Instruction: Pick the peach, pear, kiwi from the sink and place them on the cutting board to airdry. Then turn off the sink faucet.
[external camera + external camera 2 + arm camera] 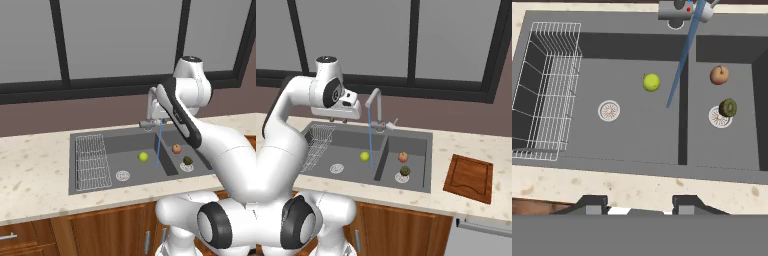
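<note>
The dark grey sink [90, 187] [637, 160] has two basins. In the left basin the yellow-green pear [143, 157] [364, 156] [651, 82] lies beside the blue water stream [370, 145] [679, 65]. The right basin holds the reddish peach [176, 148] [403, 157] [719, 75]; in front of it the dark kiwi [187, 160] [405, 171] [728, 107] rests on the drain. The silver faucet [374, 100] is running. My gripper [338, 120] [639, 204] hangs high over the sink's front left, open and holding nothing. The cutting board [470, 177] lies on the counter to the right of the sink.
A wire rack [92, 161] [316, 142] [547, 85] fills the left end of the left basin, next to a round drain [609, 110]. A speckled counter [30, 170] surrounds the sink, and a dark-framed window [413, 40] rises behind it.
</note>
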Tool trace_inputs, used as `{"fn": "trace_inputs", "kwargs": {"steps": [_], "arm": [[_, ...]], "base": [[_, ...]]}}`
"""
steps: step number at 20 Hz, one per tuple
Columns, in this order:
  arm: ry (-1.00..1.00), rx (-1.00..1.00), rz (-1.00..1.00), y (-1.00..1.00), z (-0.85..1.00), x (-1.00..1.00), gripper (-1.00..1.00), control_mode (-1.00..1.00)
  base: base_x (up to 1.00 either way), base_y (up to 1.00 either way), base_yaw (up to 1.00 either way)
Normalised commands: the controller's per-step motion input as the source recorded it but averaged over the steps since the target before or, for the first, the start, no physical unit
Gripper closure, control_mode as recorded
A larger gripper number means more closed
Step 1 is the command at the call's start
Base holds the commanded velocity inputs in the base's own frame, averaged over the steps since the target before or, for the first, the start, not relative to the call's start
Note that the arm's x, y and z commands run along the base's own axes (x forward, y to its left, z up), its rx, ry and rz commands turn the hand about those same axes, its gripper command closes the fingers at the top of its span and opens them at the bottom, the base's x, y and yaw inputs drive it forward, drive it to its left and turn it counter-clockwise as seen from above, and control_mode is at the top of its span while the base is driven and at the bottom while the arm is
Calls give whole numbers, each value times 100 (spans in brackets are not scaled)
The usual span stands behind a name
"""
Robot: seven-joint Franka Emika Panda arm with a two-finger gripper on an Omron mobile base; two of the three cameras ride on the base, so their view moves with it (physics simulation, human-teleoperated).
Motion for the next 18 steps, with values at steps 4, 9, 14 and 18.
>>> {"fn": "trace_inputs", "kwargs": {"steps": [4, 9, 14, 18], "arm": [[0, 0, 0, 1, -2, -8, -100, -100], [1, 0, 0, 3, -9, -4, -100, -100], [0, 0, 0, 20, -18, 1, -100, -100], [0, 0, 0, 17, -20, 3, -100, -100]], "base": [[0, 0, 0], [0, 0, 0], [0, 0, 0], [0, 0, 0]]}}
